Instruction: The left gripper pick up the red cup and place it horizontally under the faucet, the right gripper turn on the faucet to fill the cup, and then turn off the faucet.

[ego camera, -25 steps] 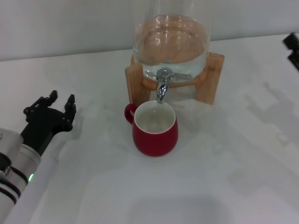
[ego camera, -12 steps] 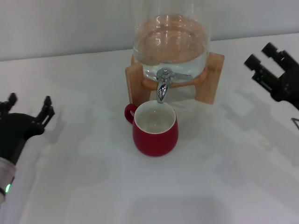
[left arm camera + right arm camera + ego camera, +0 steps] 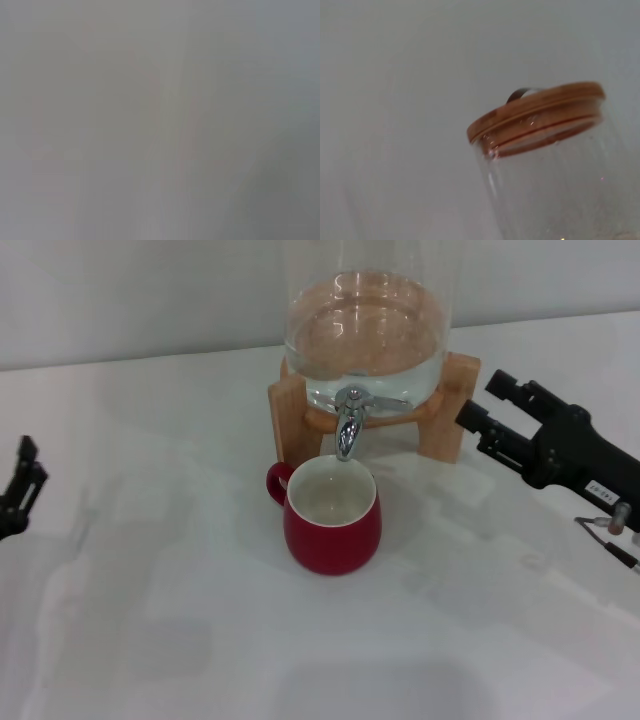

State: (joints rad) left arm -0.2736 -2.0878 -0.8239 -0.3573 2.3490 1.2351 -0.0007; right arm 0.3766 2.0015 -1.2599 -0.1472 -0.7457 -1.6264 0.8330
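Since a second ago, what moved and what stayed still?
The left gripper pulled back to the table's left edge, nearly out of the head view. The right gripper came in from the right, open, toward the faucet, not touching it yet. The red cup stayed upright under the spout; the glass dispenser didn't move.

You are looking at a staged test bench rather than a lived-in kitchen. A plain white table (image 3: 200, 640) runs back to a bare pale wall (image 3: 140, 300), with no cupboards, sink or counter fittings in sight. The only household items are a glass water dispenser (image 3: 365, 330) on a wooden stand (image 3: 450, 415), topped by a wooden lid (image 3: 537, 112), and a single red cup (image 3: 332, 515).
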